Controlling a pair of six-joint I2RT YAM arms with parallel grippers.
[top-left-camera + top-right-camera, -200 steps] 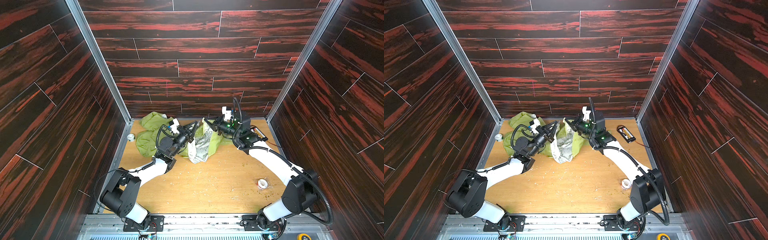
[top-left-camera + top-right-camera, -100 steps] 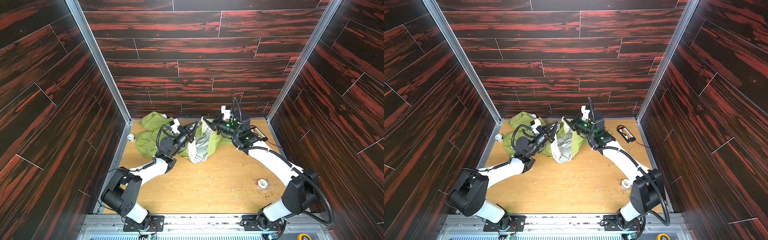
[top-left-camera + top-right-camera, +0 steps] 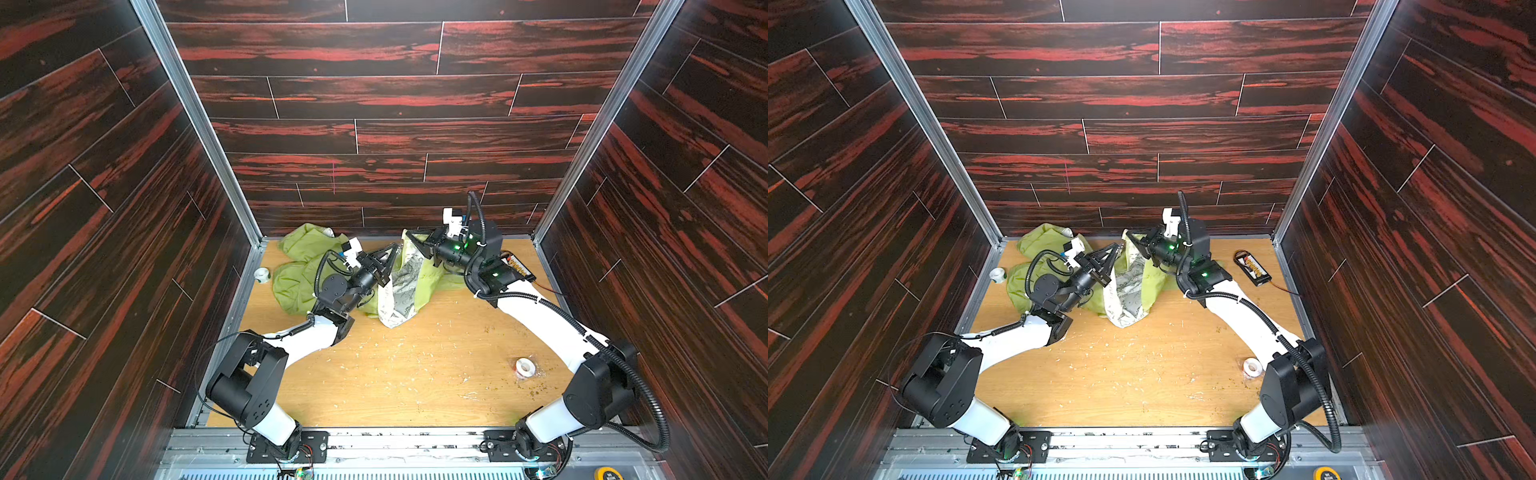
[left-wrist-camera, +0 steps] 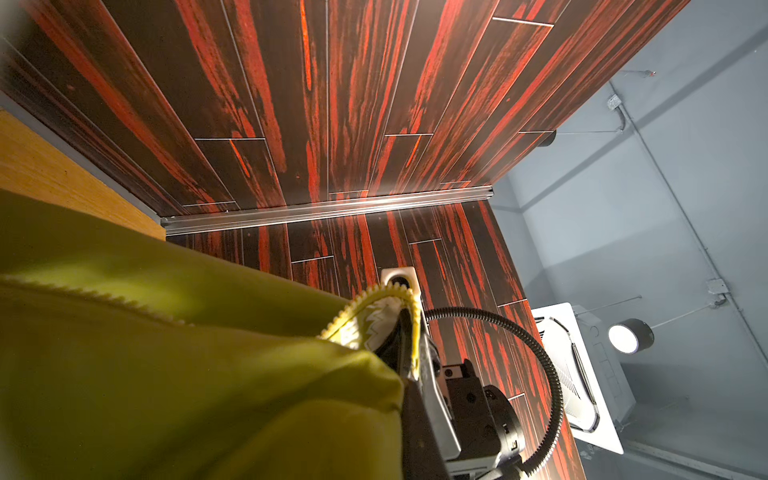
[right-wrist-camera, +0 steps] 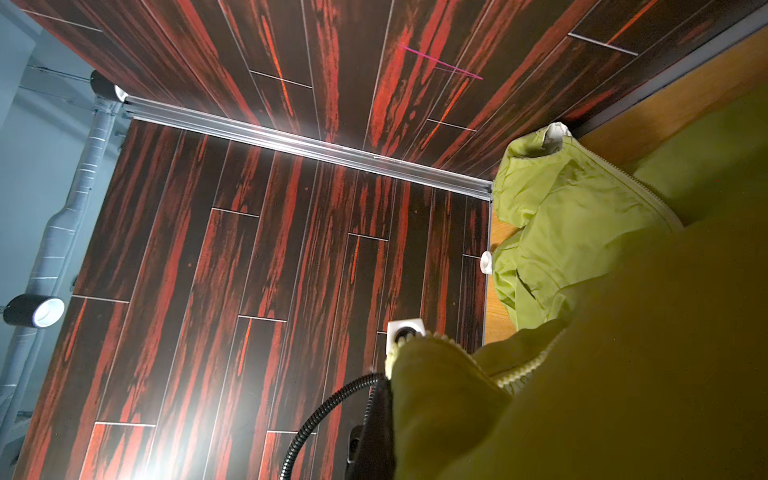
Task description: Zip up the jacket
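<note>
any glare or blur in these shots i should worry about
Right wrist view: white glare washes out part of the wall panels, and the jacket near the lens is dark and soft. Left wrist view: the near fabric is blurred too. Both top views: even light, sharp.

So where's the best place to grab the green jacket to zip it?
Probably along its toothed zipper edges, near one end, not the baggy cloth. The jacket is crumpled and open with the white lining showing, so each edge wants its own pinch from its own side, as the left gripper and right gripper do.
</note>
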